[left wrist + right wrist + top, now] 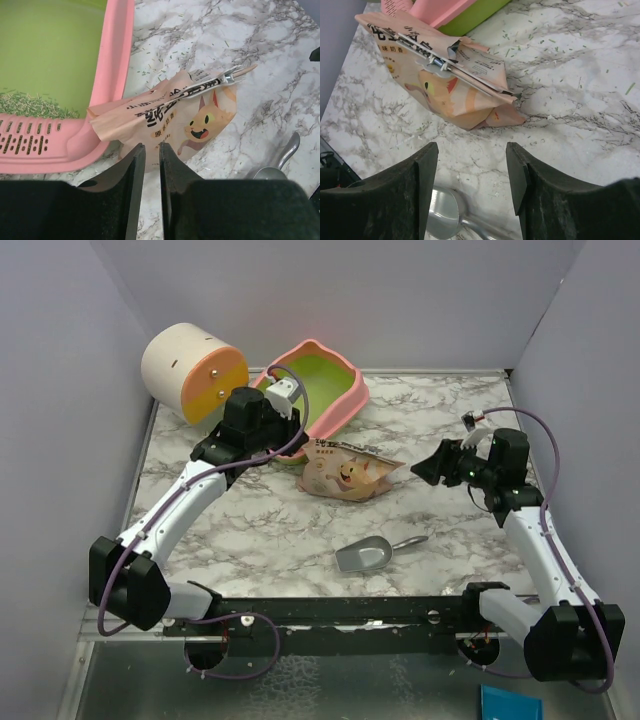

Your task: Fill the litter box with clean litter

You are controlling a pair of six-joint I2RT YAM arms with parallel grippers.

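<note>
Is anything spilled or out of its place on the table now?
Yes. Loose litter granules lie scattered on the marble table around the crumpled bag, outside the litter box. Inside the box only a small patch of litter shows.

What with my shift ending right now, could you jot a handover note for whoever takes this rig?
Left pincer: narrowly open, empty, above the bag beside the litter box.
Right pincer: wide open, empty, facing the bag from the other side.
The bag lies on the table with a clip across its top; the scoop lies nearer the arms.
Done: only a small patch of litter in the box.
Left: fill the box.
</note>
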